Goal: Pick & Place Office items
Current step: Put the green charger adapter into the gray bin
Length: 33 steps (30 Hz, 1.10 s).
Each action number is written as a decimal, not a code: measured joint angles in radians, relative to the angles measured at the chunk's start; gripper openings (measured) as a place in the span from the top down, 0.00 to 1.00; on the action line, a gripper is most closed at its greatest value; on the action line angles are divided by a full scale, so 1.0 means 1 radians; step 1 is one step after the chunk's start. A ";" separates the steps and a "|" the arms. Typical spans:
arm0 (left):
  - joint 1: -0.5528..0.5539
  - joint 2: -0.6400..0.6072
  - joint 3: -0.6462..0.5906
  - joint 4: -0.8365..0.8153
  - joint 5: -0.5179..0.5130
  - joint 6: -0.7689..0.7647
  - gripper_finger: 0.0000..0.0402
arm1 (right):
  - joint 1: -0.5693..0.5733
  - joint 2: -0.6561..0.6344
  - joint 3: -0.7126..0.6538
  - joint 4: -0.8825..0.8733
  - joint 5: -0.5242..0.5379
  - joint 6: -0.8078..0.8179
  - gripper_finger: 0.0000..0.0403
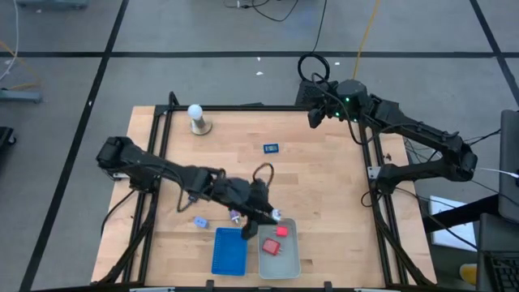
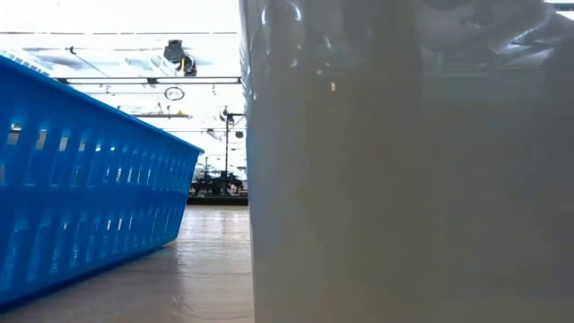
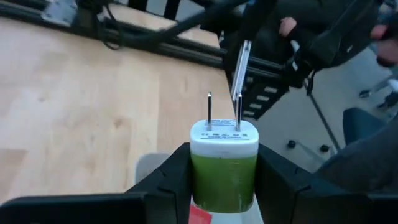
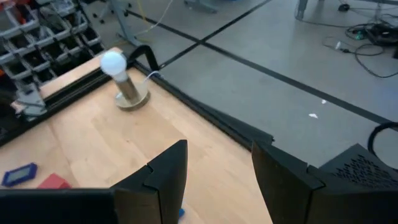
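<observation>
Even overhead light falls on the table [image 1: 324, 186]; the low view glares white behind, with the pale grey tray [image 2: 404, 179] blurred.

The left gripper [image 1: 268, 214] is positioned above the far edge of the pale grey tray [image 1: 291, 264], which contains two red items [image 1: 276, 240]. The blue tray [image 1: 229, 251] adjoins it. The right gripper [image 1: 315, 118] hovers at the far table corner.

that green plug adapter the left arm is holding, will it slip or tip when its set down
The green plug adapter looks rigid and boxy, and the left gripper clamps its flat sides, so slipping seems unlikely. It is probably light for its size. With two thin prongs on one end, it may topple if released upright in the pale grey tray.
</observation>
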 joint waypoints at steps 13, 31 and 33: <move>-0.039 0.111 0.002 -0.074 -0.036 0.029 0.68 | -0.041 -0.026 0.000 -0.012 -0.003 -0.043 0.58; -0.040 0.216 0.000 -0.133 -0.073 0.059 0.68 | -0.040 -0.045 -0.001 -0.023 -0.004 -0.043 0.58; -0.040 0.222 0.001 -0.132 -0.080 0.060 0.68 | -0.040 -0.045 -0.001 -0.023 -0.004 -0.043 0.58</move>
